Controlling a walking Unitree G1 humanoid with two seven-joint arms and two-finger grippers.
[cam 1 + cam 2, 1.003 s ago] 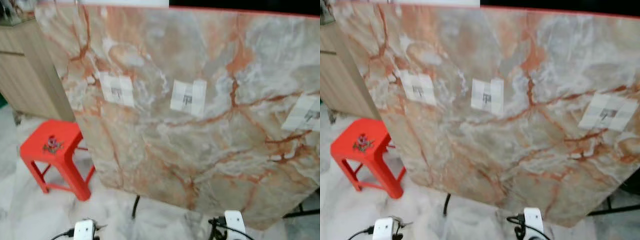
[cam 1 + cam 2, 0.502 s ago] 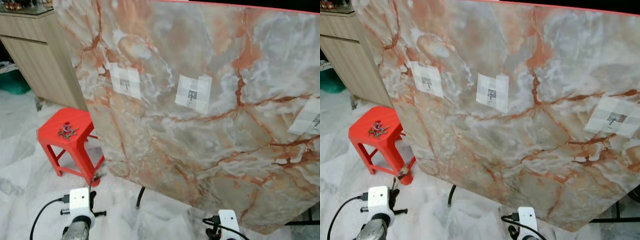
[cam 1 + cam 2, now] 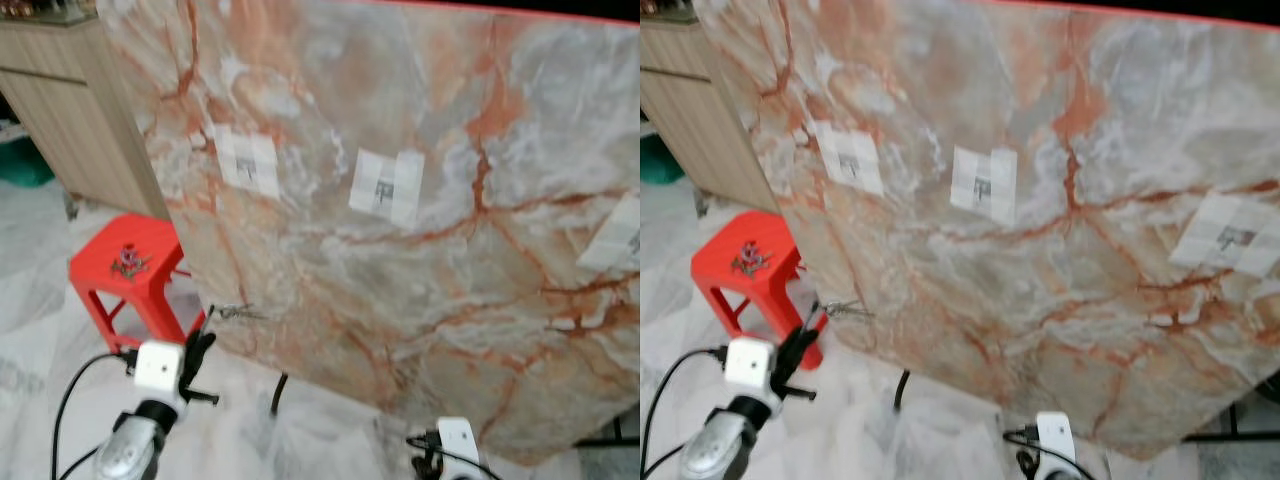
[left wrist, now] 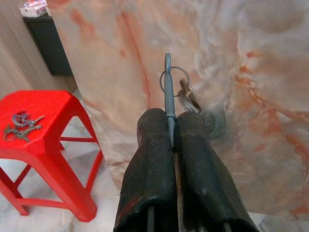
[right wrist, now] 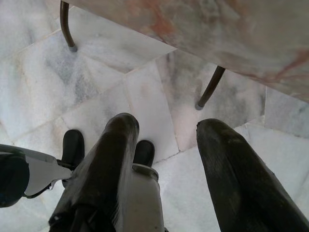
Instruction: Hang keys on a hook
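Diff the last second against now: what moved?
The left end effector has risen toward the marble board, shut on a key with its ring out front. One second ago just the arm's top showed at the frame's bottom edge. The camera also shifted. Unchanged: the right end effector hangs low and open, spare keys lie on the red stool, and the taped hooks are bare.

Metal keys [image 4: 179, 89] on a ring, pinched upright beside marble-patterned board [image 3: 420, 250].

Left pincer [image 4: 170, 126] raised, clamped; right pincer [image 5: 166, 128] seemingly low, spread.
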